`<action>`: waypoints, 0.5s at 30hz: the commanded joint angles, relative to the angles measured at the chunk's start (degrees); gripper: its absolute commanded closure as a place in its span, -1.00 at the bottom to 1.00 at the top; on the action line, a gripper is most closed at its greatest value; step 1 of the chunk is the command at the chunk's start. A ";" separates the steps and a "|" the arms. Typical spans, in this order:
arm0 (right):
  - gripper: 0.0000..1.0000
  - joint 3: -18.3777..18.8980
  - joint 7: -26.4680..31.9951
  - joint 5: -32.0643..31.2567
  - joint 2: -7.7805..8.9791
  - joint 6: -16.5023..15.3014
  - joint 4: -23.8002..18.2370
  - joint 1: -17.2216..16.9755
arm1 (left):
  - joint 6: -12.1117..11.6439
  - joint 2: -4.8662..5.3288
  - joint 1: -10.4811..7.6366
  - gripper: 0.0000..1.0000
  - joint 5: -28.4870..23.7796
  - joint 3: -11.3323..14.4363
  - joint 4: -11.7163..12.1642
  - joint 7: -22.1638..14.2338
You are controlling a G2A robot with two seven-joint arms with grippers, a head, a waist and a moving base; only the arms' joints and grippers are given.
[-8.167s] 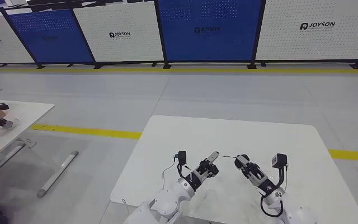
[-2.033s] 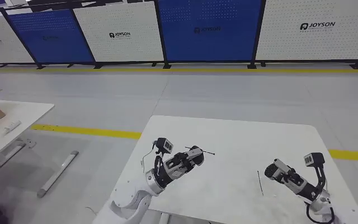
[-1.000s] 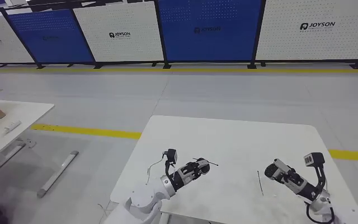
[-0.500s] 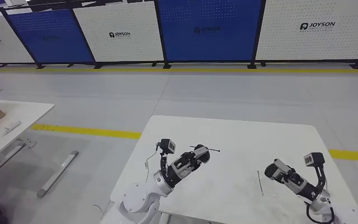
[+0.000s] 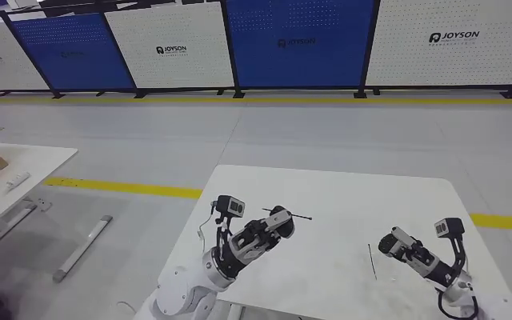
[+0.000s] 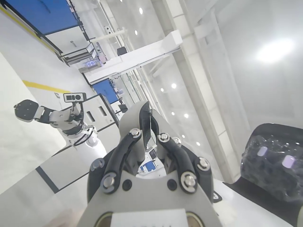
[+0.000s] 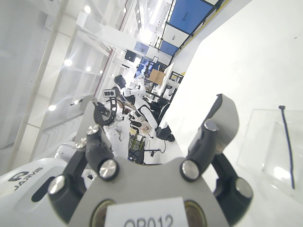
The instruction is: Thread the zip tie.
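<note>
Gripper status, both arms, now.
Left gripper: shut on the zip tie.
Right gripper: open, holding nothing; a second zip tie lies on the table nearby.

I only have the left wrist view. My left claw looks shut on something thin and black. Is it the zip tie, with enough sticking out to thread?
Observer: Yes. In the top view the left claw grips a thin black plastic zip tie, with an end sticking out on each side.
Operator: Is the right claw ready to take one?
Observer: It is open and holds nothing.
Operator: Anything near it?
Observer: A second thin black zip tie lies flat on a clear plastic sheet on the white table, beside that claw.
</note>
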 commanded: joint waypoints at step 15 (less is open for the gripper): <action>-1.00 0.00 0.00 0.00 0.00 0.00 0.00 0.00 | 4.18 0.06 -2.15 1.00 6.23 2.99 10.41 3.35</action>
